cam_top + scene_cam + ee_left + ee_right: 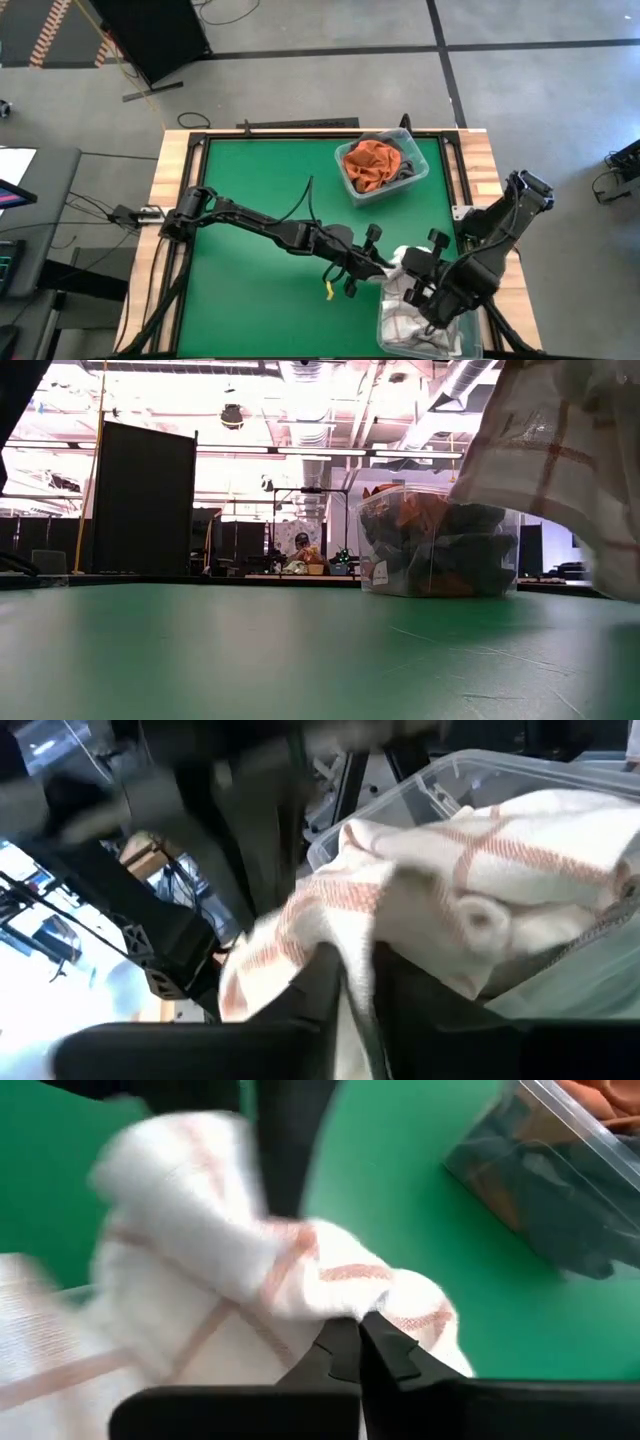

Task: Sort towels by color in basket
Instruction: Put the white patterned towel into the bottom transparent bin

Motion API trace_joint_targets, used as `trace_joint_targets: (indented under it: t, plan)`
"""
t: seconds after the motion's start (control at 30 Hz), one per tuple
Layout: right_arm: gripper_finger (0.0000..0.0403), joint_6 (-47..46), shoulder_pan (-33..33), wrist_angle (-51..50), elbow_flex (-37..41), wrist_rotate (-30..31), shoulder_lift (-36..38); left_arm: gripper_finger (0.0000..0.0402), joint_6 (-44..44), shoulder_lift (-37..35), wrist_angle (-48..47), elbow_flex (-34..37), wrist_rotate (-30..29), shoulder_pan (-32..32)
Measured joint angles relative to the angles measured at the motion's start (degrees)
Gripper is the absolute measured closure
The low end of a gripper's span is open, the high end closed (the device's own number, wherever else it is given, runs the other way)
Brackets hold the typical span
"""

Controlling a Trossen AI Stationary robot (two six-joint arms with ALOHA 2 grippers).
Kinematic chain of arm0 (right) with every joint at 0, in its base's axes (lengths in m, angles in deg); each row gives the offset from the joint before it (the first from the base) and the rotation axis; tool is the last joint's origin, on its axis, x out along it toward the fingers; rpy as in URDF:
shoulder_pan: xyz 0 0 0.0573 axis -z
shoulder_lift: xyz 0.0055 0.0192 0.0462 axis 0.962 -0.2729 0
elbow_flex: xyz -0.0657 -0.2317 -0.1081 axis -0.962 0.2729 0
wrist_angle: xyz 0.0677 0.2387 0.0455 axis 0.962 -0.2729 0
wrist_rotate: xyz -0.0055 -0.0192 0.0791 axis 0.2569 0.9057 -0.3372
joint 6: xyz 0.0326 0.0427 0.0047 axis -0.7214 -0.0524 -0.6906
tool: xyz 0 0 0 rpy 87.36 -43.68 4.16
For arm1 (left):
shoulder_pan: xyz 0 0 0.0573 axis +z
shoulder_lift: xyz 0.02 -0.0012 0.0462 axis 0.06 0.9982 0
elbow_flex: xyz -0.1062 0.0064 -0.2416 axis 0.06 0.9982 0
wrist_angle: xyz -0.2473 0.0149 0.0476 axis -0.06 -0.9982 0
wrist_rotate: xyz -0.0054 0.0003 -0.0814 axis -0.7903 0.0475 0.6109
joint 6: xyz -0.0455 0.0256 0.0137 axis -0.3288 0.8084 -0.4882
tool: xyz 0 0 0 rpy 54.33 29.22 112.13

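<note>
A white towel with thin reddish grid lines [403,270] is bunched over the rim of a clear bin [392,335] at the table's near right. More pale cloth lies inside that bin. My left gripper [378,262] reaches it from the table's left and my right gripper [428,292] from the right; the right one is shut on it and the left one is opening. The low view shows the towel [560,450] lifted at the upper right. A second clear bin [418,178] at the far side holds a rust orange towel [368,163] and a dark grey towel [402,168]. My left gripper has a fold of the grid towel [330,935] between its two fingers [318,982], coming from the table's left. The cloth bulges slack beyond the fingers toward the bin. My right gripper pinches a bunched fold of the same towel [385,1302] between its shut fingertips [340,1348]. The towel bulges slack past them, above the green table.
The far bin [440,550] stands upright on the green mat [260,170], whose left and middle are bare. A small yellow piece [329,290] lies near the left gripper. Wooden table edges frame the mat; cables trail off the table's left.
</note>
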State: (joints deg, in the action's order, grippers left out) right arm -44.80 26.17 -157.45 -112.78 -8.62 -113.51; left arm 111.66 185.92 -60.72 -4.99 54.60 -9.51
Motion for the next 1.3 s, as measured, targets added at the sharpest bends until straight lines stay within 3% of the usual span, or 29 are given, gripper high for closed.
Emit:
trace_joint_targets:
  t: [0.3, 0.5, 0.77, 1.1, 1.3]
  plan:
    - [0.039, -8.0, -9.6, -1.0, -11.7, -0.2, 0.0, 0.0227, -1.6, 0.0, -2.7, 0.0, -1.9, 0.1]
    - [0.039, -19.2, -17.0, 1.8, -14.5, -1.4, 0.0, 0.018, -3.5, 0.0, -4.4, 0.0, -2.0, 0.3]
    - [0.039, -33.7, -19.4, 3.4, -14.4, -11.8, -4.3, 0.017, -3.6, 0.0, -13.2, 0.0, -1.9, 0.6]
    - [0.039, -34.8, -17.4, 3.8, -14.4, -17.9, -13.9, 0.017, -5.4, 0.0, -18.5, 0.0, -1.2, 1.4]
    - [0.0388, -34.6, -15.5, 3.9, -11.8, -19.3, -17.8, 0.017, -3.5, 0.0, -18.5, 0.0, 3.0, 0.7]
